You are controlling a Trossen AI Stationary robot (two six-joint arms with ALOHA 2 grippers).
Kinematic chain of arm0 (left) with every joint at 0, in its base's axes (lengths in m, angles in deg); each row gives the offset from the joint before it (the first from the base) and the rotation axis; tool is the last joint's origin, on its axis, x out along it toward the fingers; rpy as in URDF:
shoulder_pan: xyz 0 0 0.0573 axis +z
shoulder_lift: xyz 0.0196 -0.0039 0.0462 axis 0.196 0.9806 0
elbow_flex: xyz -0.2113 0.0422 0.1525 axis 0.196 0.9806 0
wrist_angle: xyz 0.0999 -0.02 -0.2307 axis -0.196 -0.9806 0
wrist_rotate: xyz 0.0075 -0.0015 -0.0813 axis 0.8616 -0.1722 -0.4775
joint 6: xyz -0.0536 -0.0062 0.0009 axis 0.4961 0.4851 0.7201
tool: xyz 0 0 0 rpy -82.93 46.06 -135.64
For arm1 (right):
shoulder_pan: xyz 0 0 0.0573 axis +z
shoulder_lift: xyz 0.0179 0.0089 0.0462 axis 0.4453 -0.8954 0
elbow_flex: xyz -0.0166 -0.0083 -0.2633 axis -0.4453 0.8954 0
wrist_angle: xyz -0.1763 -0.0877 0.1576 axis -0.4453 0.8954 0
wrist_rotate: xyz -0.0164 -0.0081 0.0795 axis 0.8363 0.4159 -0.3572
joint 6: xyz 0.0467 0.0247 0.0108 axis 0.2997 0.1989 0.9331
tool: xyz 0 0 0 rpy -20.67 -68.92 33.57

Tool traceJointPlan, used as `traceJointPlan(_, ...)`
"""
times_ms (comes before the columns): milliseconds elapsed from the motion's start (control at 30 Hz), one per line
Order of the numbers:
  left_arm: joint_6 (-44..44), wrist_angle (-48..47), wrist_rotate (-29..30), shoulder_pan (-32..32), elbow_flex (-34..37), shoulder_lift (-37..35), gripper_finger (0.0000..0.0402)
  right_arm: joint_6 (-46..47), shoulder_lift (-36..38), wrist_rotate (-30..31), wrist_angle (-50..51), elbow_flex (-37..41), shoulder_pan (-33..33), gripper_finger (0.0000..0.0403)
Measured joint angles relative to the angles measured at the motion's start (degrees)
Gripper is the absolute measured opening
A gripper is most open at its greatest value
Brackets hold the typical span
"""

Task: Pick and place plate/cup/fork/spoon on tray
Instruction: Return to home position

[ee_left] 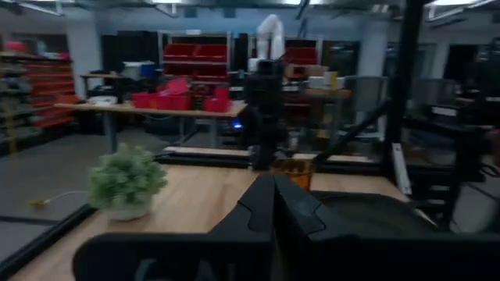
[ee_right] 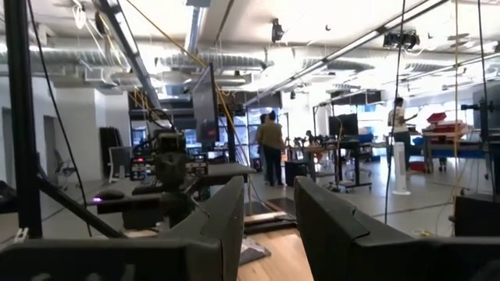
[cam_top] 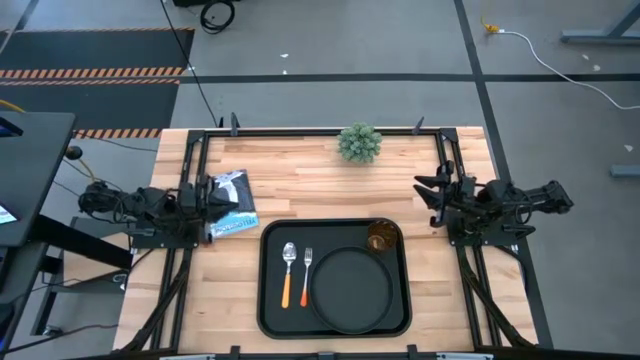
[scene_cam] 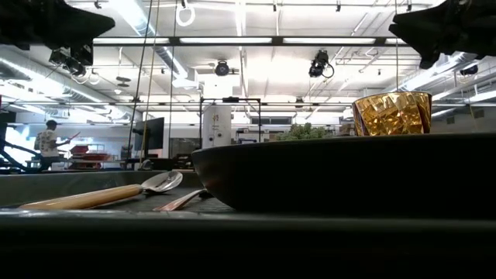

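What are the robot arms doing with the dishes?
Nothing is being held right now. The plate, cup, spoon and fork all lie on the black tray. The left gripper waits at the table's left edge with its fingers together. The right gripper waits at the right edge with its fingers apart.

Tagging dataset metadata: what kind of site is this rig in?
Probably a robotics lab or workshop: open concrete floor, exposed ceiling ducts, shelves of red bins, more workbenches, people standing about. The wooden table sits in a metal frame.
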Motion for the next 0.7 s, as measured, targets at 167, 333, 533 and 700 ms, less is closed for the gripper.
traceJointPlan(167,1.24,2.12,-4.25,0.02,3.86,0.00,0.0003,0.17,0.00,-1.19,0.28,0.67,-0.76,0.0121)
traceJointPlan(333,2.75,5.28,-6.26,0.00,8.46,0.02,0.0003,0.96,-0.02,-0.79,-0.72,2.25,-0.76,0.0121)
traceJointPlan(533,2.86,6.75,-8.32,0.02,9.72,0.09,0.0003,3.34,-0.04,-0.64,-0.80,2.25,-0.76,0.0121)
traceJointPlan(700,4.38,7.13,-8.94,0.02,9.72,0.11,0.0012,9.27,-0.04,3.23,-0.44,2.25,-0.79,0.0121)
